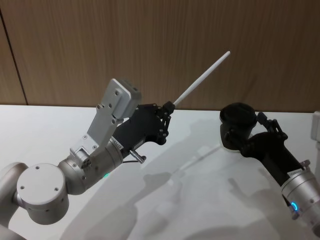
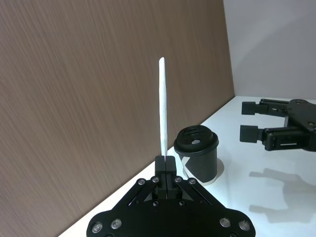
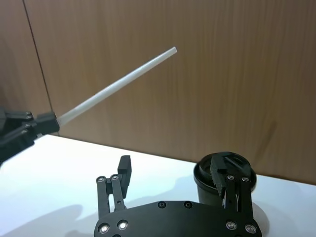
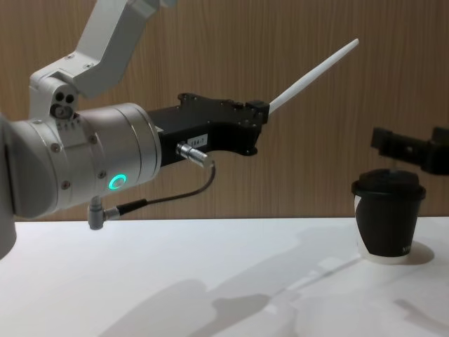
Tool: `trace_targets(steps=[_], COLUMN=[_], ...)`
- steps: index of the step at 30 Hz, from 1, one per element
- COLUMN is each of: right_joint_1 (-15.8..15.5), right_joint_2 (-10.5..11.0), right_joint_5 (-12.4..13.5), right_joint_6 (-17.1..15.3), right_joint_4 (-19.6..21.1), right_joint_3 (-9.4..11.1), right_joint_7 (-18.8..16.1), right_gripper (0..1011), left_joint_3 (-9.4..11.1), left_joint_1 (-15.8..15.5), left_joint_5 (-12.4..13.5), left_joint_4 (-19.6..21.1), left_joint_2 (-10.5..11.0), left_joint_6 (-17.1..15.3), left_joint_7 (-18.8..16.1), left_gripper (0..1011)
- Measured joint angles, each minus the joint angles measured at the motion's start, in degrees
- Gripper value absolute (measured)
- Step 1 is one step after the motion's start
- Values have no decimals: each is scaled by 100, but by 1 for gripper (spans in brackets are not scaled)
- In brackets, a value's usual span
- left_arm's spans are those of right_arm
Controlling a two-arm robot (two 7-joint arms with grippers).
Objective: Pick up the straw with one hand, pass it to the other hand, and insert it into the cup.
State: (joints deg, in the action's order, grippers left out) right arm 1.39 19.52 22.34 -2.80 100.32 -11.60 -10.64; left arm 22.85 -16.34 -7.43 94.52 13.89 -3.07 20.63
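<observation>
Black left gripper (image 1: 168,106), fingers pinching thin white straw (image 1: 202,80) angled toward 2 o'clock; black right gripper (image 3: 173,174), fingers spread.

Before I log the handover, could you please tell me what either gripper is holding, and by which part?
The left gripper is shut on the thin white drinking straw, pinching its lower end. The right gripper is open and empty.

We see the left gripper (image 1: 169,106) raised over the white table (image 1: 165,205), pinching the straw (image 1: 202,80) by its lower end. The straw slants up and to the right against the wooden wall (image 1: 150,45). Farther right, the right gripper (image 1: 248,131) sits close to the black cup (image 1: 236,114).
</observation>
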Motion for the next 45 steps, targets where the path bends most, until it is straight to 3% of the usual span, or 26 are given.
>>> trace_targets(steps=[12, 30, 45], right_joint_1=[221, 665, 1026], right_joint_2=[37, 154, 211], right_joint_5=[693, 2135, 3041], right_joint_6=[-349, -1610, -2512], right_joint_4=[-5, -53, -141], right_joint_3=[144, 395, 474], right_joint_7=[-471, -1121, -1439], right_gripper=[1001, 1001, 1001], left_joint_3=[0, 0, 0], left_joint_1=[0, 1, 0], left_joint_5=[1, 1, 1], left_joint_4=[0, 1, 1], left_joint_2=[0, 0, 0], left_joint_6=[0, -1, -1], left_joint_7=[-1, -1, -1], left_gripper=[6, 5, 6])
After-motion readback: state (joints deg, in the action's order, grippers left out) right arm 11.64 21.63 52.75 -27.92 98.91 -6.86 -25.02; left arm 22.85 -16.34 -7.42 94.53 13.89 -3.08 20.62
